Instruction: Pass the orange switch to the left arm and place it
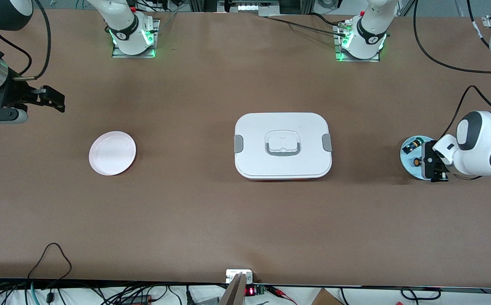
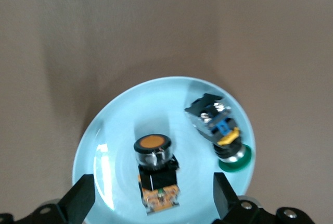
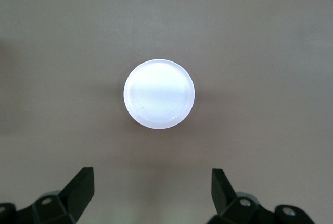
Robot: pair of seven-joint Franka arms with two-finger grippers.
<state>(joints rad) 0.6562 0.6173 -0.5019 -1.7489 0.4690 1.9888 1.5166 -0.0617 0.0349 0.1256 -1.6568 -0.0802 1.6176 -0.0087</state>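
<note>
We are seeing the orange switch (image 2: 154, 172) lying on a pale blue plate (image 2: 104, 146) near the desk's (image 1: 211, 212) left-arm edge, our left hand (image 2: 152, 199) hovering over it, fingers apart. The box (image 1: 282, 146) is sitting mid-desk. Our right hand (image 3: 151, 195) is hanging spread over the pink plate (image 3: 158, 93) toward the right-arm edge.

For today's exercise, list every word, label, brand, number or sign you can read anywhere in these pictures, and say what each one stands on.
No text can be read anywhere.
Red lit digits on a small display at the table's edge nearest the front camera: too small to read.
Round marks on the black bands of the two arm bases: too small to read.
The box, both plates and both switches: no readable lettering.
</note>
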